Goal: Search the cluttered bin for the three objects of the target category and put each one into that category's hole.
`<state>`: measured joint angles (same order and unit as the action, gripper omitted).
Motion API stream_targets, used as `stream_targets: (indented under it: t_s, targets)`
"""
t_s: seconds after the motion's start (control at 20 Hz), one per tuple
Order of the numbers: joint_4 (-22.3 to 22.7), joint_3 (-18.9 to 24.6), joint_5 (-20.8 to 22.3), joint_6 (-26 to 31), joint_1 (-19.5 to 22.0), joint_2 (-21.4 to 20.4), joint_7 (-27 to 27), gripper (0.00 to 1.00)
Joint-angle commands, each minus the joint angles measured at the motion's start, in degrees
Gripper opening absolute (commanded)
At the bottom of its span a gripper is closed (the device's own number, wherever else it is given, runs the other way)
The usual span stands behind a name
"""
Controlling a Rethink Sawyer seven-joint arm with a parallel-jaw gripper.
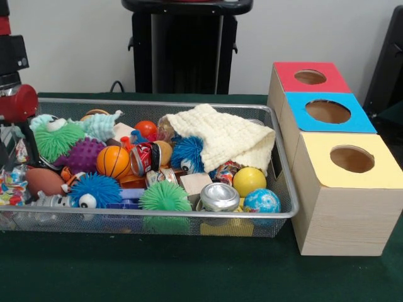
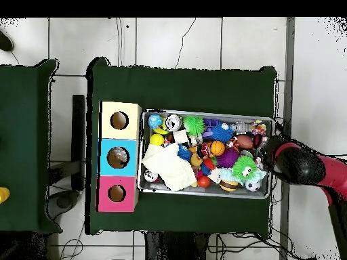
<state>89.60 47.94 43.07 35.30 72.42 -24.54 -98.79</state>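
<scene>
The wire mesh bin (image 1: 286, 214) stands on the green table, full of toys; it also shows in the overhead view (image 2: 273, 122). A wrinkly clear packet (image 1: 11, 184) lies at the bin's left end, and another (image 1: 226, 170) lies by the cloth's lower edge. In the overhead view a packet (image 2: 257, 126) lies in the bin's top right corner. My gripper (image 1: 12, 146) hangs over the bin's left end, just above the first packet. In the overhead view the gripper (image 2: 267, 154) is at the bin's right end. It is wide open.
Three wooden boxes with holed tops stand beside the bin: red (image 1: 310, 77), blue (image 1: 328, 111), yellow (image 1: 352, 159). A cream cloth (image 1: 220, 135) covers part of the clutter. Spiky balls, a small basketball (image 1: 113, 161), a red can (image 1: 144, 158) and a silver can (image 1: 219, 196) fill the bin.
</scene>
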Motion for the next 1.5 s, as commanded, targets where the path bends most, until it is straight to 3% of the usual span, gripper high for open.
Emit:
stream_targets:
  t_s: [0.05,0.75,1.1,1.5]
  targets:
    - [1.08,-2.77,4.44,-2.36,0.08,3.75,10.82,1.0]
    - [0.72,-3.55,7.0,-5.43,0.3,6.75,9.65,1.0]
    - [0.46,-2.27,5.49,-2.37,3.29,7.39,14.62,1.0]
    - [3.26,-1.81,5.8,-2.54,6.42,6.31,14.87,1.0]
